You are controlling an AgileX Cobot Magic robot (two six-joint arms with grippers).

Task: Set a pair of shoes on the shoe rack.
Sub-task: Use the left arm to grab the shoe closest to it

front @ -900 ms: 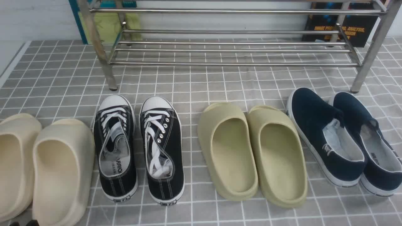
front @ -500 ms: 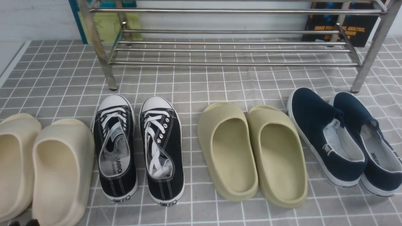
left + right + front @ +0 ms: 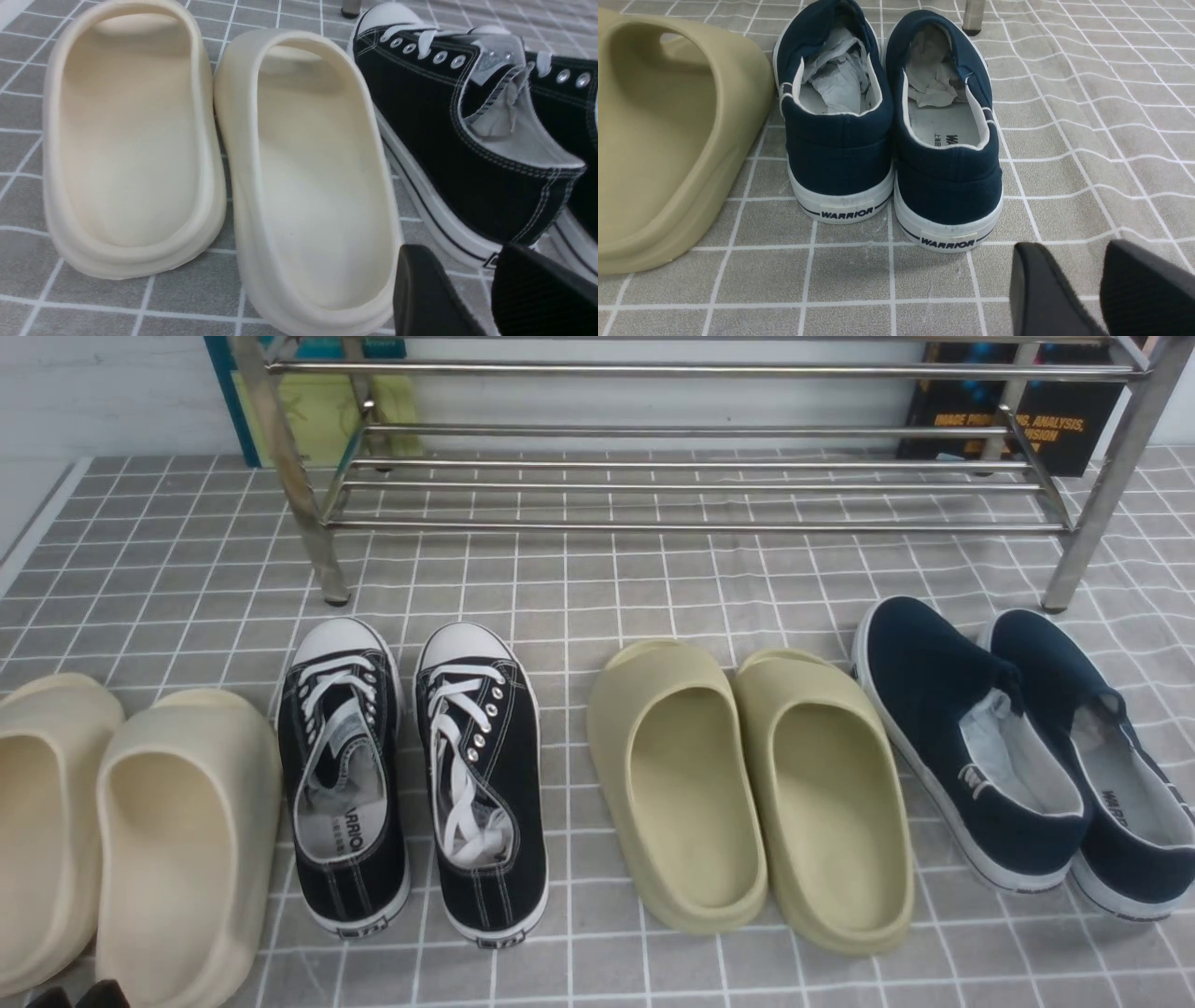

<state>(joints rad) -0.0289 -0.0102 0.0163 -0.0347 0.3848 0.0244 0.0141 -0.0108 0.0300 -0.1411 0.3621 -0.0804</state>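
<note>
The pair of shoes, two black canvas sneakers with white laces and toe caps, stands side by side on the grey checked cloth: left one (image 3: 345, 775), right one (image 3: 481, 784), toes toward the shoe rack (image 3: 691, 525). The steel-tube rack spans the back and holds nothing. In the left wrist view my left gripper (image 3: 462, 254) is open and empty, low over the cloth just behind the heels of the cream slides. Its tips just show at the front view's bottom edge (image 3: 75, 996). My right gripper (image 3: 1071, 249) is open and empty, behind the navy slip-ons.
Cream foam slides (image 3: 177, 840) lie left of the sneakers and close to my left gripper (image 3: 303, 177). Olive slides (image 3: 747, 784) lie right of the sneakers. Navy slip-ons (image 3: 971, 737) sit at the right (image 3: 840, 140). Books lean behind the rack (image 3: 1055, 429).
My left gripper's dark tips have come slightly further into the front view's bottom left corner. The shoes and rack have not moved.
</note>
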